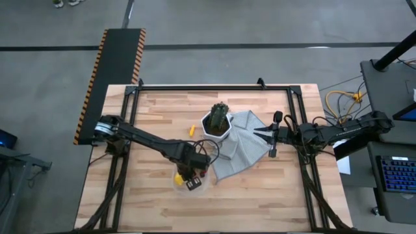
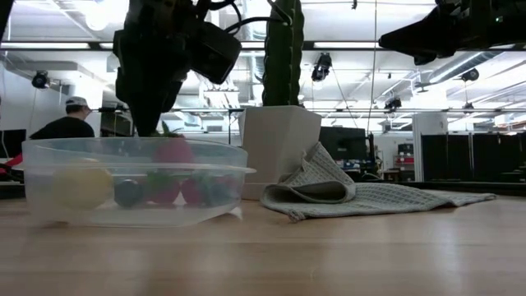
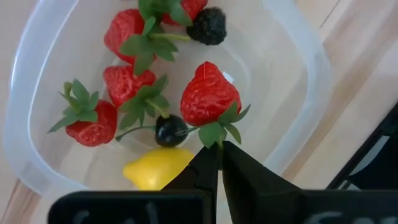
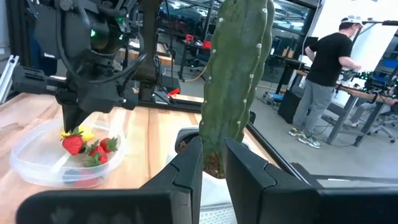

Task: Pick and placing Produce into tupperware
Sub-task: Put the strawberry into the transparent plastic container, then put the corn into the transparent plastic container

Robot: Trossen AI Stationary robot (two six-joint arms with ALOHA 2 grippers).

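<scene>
Wooden table (image 1: pixel 260 195) carries all items. Left hand (image 3: pixel 219 163), fingers clamped on the leafy stem of a strawberry (image 3: pixel 209 94), holds it over the tupperware (image 3: pixel 292 87), where more strawberries, a lemon (image 3: pixel 155 169) and dark berries lie. Right hand (image 1: pixel 259 132) hangs over the grey cloth (image 1: pixel 240 153) beside the cactus (image 1: pixel 220 116), fingers slightly apart, empty.

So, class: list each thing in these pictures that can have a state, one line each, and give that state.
Left gripper: shut on the leaves of a strawberry, over the tupperware.
Right gripper: raised over the cloth, holding nothing.
Tupperware: open, no lid, with fruit inside.
Lemon: lying in the tupperware.
Cactus: upright in its pot.
Cloth: crumpled beside the pot.
</scene>
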